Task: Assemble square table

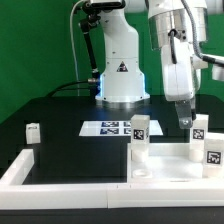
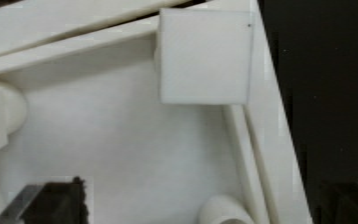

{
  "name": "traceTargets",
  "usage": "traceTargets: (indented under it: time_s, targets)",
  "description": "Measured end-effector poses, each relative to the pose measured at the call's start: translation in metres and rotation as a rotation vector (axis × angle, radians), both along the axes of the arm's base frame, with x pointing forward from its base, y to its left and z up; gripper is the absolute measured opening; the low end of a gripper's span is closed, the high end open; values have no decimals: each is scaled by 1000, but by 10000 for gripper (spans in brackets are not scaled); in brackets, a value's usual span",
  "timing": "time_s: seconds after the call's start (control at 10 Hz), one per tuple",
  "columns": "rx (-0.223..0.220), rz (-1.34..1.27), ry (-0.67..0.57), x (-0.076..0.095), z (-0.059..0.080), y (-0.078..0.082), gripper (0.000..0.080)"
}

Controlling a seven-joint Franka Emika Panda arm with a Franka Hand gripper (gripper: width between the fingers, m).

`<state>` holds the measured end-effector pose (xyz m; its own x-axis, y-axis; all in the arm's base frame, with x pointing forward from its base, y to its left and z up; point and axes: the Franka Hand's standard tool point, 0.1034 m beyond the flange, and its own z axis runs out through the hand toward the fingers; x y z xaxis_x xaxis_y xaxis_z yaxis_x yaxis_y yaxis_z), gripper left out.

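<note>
1. White border rails run along the near edge and the near left side of the black counter, fencing the work area; inside that corner, on the exterior view's left, the dark surface lies open.
2. The crowded part is the near right, where the square table top lies flat against the near rail with legs standing on and around it.
3. The arm comes down from above on the exterior view's right, and its claw hangs over the top between two standing legs, fingers spread and holding nothing.
4. In the wrist view the dark fingertips show at the edge of the picture, apart, with only white plastic between them.
5. The counter is matte black; green cloth hangs behind it, and the robot base stands at the far middle.
6. The marker board lies flat in front of the base, well clear of the furniture parts.
7. The top is white and tray-like, with a raised rim.
8. One tagged leg stands upright at its left part, another leg at its far right, and a third leg nearer on the right edge.
9. A fourth leg lies alone on the counter far to the left, well apart from the top.
10. The wrist view shows a white leg close up against the rim, and a corner socket below it.
</note>
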<state>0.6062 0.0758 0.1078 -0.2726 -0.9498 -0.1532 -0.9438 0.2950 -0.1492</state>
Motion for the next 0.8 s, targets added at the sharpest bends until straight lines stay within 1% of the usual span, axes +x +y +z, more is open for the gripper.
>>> traceTargets:
  time_s: [0.8]
  targets:
    - [-4, 16, -1, -1, -1, -2, 648]
